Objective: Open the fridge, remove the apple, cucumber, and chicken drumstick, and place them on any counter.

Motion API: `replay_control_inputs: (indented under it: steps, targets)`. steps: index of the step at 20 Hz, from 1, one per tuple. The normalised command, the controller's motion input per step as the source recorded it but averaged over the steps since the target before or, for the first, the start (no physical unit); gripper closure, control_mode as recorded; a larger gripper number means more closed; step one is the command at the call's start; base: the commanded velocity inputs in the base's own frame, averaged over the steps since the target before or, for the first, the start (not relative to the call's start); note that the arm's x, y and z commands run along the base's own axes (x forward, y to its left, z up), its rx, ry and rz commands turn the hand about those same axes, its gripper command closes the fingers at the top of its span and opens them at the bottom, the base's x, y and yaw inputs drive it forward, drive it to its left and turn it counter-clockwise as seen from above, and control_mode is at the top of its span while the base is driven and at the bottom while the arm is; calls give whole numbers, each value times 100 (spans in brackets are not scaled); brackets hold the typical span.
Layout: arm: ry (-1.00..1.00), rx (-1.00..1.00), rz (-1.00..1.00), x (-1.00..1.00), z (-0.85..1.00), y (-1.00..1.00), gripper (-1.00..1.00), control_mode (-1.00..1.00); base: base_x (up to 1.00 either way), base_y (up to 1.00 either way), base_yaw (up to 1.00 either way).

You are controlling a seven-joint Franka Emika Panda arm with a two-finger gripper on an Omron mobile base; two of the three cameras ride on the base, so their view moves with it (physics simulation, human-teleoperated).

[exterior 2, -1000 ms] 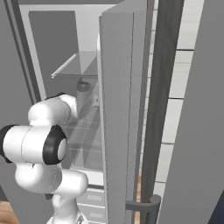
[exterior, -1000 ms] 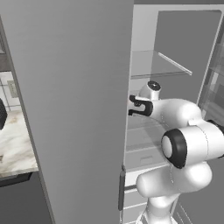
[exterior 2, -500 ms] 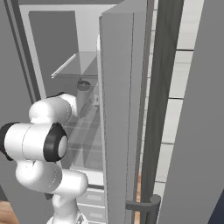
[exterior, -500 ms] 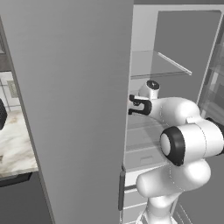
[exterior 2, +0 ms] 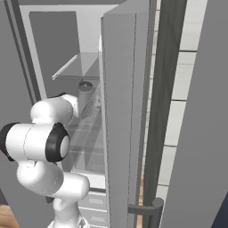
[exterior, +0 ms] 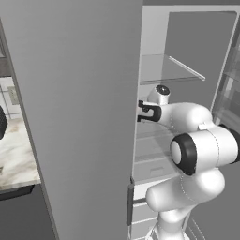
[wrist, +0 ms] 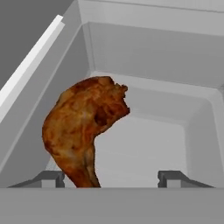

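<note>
The fridge (exterior: 75,93) stands with its door swung open, and the white arm reaches inside below a glass shelf (exterior: 164,70). In the hand view, the drumstick (wrist: 83,127) sits in a white compartment of the fridge, thick end up and thin end down, between the end effector's (wrist: 111,179) fingertips (wrist: 48,178) and nearer the left one. The jaws are spread and not touching the drumstick. A strip of tabletop (exterior: 14,150) shows left of the door.

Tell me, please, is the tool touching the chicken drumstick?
Cannot tell: in the hand view the chicken drumstick stands beside one tool fingertip, any gap hidden.
</note>
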Motion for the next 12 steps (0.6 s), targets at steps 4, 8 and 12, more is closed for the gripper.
replay_control_inputs:
  steps: [4, 8, 12]
  targets:
    - [0, 0, 0, 0, -17, 2, 100, -100, 0, 0, 0]
    - [0, 0, 0, 0, 0, 0, 100, -100, 0, 0, 0]
    - [0, 0, 0, 0, 0, 0, 100, -100, 0, 0, 0]
